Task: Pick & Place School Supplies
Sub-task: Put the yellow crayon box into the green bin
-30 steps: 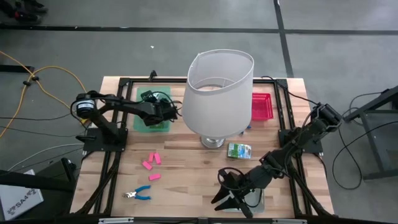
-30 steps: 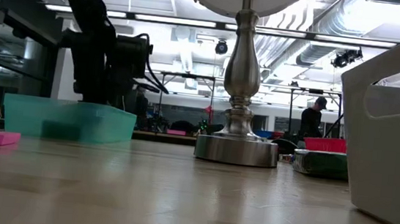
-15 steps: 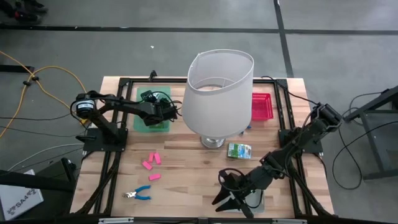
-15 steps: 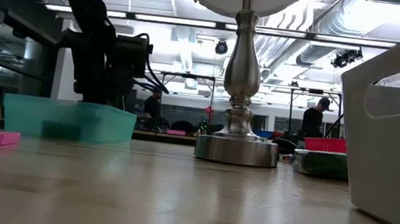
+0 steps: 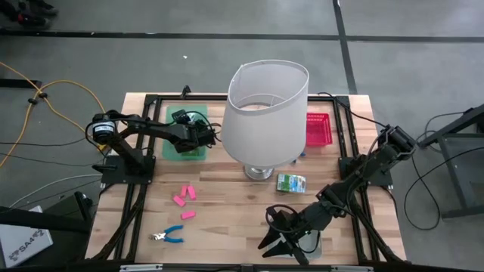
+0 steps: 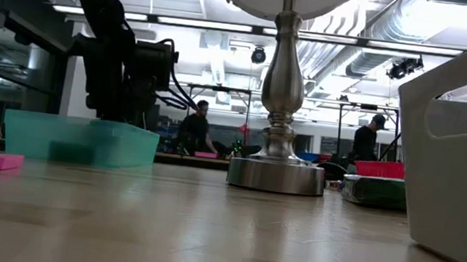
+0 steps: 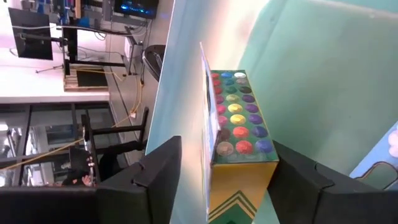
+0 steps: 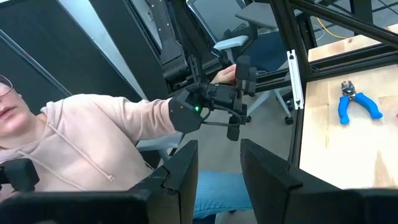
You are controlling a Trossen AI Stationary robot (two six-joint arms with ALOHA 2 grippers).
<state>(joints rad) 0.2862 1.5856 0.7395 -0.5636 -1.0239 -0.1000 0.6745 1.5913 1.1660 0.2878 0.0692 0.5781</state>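
Erasers [image 5: 184,199], pink, four being counted on the bare wood left of centre, lying loose and a little apart from one another. One blue-handled tool [image 5: 169,236] is being seen nearer the front edge, its long axis running left to right, handles toward the right. Two crayon boxes are being counted: one [image 5: 291,182] lying flat just right of the lamp base [image 5: 259,173], the other [image 7: 239,140] standing on its long edge inside the green tray [image 5: 171,148], long axis running away from the wrist camera, dotted face turned sideways.

Left gripper [image 7: 217,171] is being held inside that tray, jaws spread, one finger on each side of the box; whether either finger is touching it cannot be told. Right gripper [image 5: 283,242] is being held at the front edge above the clear grey tray [image 5: 311,243], jaws apart, nothing between them.

Lampshade [image 5: 266,112] is covering the table's middle from above. Red tray [image 5: 318,128] is being noted at the back right. A person [image 8: 81,140] in a pale hoodie is being seen beyond the table's front.
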